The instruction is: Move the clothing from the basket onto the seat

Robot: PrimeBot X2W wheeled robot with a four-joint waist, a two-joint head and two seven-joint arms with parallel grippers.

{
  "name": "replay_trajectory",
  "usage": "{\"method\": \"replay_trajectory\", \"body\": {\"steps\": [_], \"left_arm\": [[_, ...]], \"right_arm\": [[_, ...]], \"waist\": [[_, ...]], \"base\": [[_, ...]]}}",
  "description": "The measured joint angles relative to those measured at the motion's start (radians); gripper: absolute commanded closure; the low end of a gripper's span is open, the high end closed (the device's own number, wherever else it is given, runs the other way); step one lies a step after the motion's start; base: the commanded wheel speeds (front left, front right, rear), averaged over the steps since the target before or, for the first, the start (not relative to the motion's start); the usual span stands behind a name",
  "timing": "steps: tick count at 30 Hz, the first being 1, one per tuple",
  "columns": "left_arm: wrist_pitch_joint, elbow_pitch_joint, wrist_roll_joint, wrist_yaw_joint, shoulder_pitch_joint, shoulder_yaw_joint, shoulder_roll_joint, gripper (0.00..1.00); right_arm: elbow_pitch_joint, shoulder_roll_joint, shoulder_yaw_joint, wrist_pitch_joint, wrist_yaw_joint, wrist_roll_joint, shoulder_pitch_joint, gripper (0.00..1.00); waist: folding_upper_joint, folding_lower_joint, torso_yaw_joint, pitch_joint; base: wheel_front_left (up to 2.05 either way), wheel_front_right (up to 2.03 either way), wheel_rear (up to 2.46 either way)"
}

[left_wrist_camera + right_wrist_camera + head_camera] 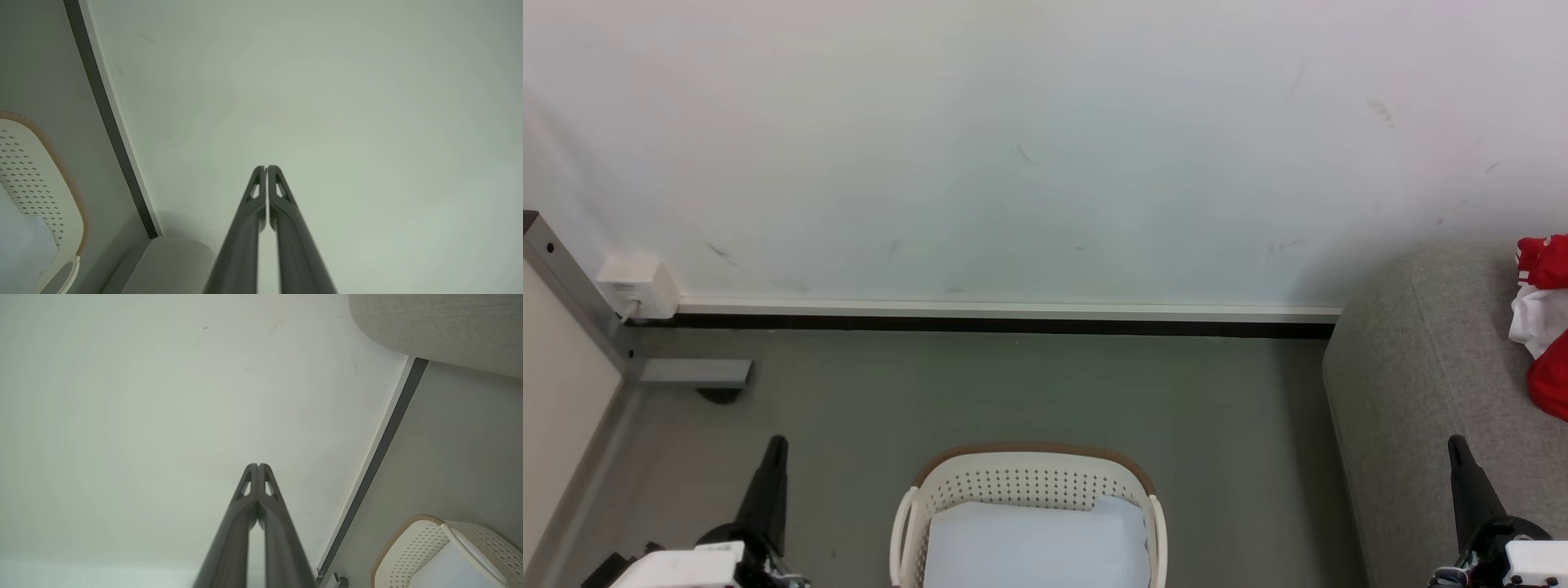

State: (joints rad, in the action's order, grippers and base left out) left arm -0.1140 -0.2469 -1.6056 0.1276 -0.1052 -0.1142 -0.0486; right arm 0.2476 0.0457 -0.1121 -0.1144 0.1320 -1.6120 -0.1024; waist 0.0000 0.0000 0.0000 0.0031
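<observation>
Spanning the whole top of the head view, the pale wall (1013, 147) meets the grey floor (1013, 392) at a dark skirting strip. The seat (1413, 367) comes next in bulk, its rounded grey edge filling the right side. The basket (1029, 482) stands on the floor at bottom centre, between the two arms, and holds a flat pale blue-white cloth (1029, 547); no red shows in it.

The clothing (1539, 327) lies bunched on the seat at the far right, cut by the picture's edge, its red and white heap running lengthwise away from the robot. It sits beyond the right gripper (1456, 445) and to its right, well apart from the basket and from the left gripper (776, 447), so the right arm is plainly the nearer one.

In the wrist views the right fingers (249, 486) meet at their tips and the left fingers (257, 188) stand together with only a hairline slit between them; neither pair holds anything.

Going by how things lie, the transfer looks done. Any further tidying of the garment would call for a reach forward and to the right by the right arm.
</observation>
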Motion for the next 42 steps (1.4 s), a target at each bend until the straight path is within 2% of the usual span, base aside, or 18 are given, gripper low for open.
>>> {"method": "replay_trajectory", "body": {"steps": [42], "left_arm": [[0.0, 0.0, 0.0, 0.0, 0.0, 0.0, 0.0, 1.0]], "right_arm": [[0.0, 0.0, 0.0, 0.0, 0.0, 0.0, 0.0, 1.0]], "waist": [[0.0, 0.0, 0.0, 0.0]], "base": [[0.0, 0.0, 0.0]]}}
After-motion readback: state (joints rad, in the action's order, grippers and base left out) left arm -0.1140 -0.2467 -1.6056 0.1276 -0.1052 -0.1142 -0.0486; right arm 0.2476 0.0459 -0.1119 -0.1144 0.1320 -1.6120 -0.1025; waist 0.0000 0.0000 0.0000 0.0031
